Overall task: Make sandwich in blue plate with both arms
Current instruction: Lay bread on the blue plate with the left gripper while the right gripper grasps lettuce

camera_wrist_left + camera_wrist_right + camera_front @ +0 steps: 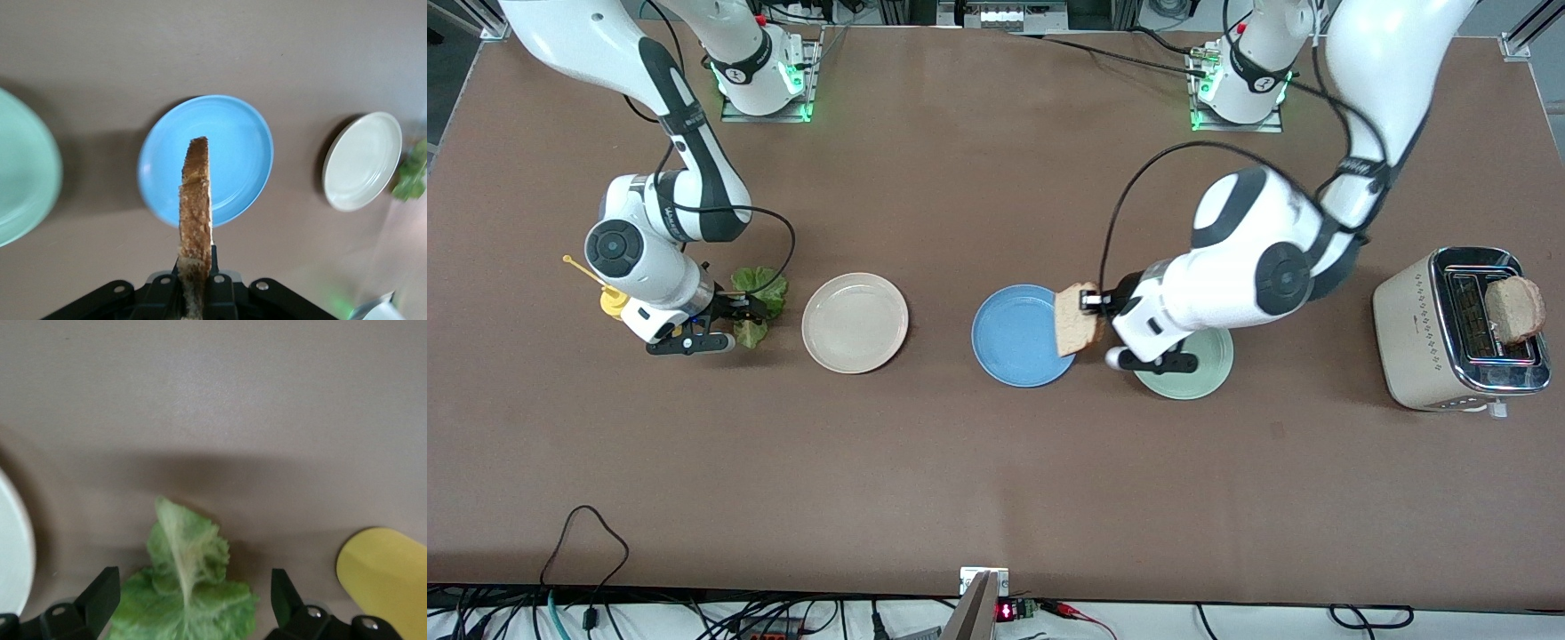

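Note:
My left gripper (pixel 1090 303) is shut on a slice of brown-crusted bread (pixel 1079 319) and holds it on edge over the rim of the blue plate (pixel 1014 342), at the side toward the left arm's end. In the left wrist view the slice (pixel 195 213) stands between the shut fingers (pixel 227 293), above the bare blue plate (pixel 233 143). My right gripper (pixel 738 310) is open, low over a ruffled green lettuce leaf (pixel 759 291) lying on the table. In the right wrist view the leaf (pixel 187 587) lies between the spread fingertips (pixel 101 595).
A cream-white plate (pixel 855 322) lies between the lettuce and the blue plate. A mint-green plate (pixel 1199 372) lies under my left wrist. A toaster (pixel 1414 329) at the left arm's end holds another bread slice (pixel 1514 308). A yellow object (pixel 613 300) sits beside my right gripper.

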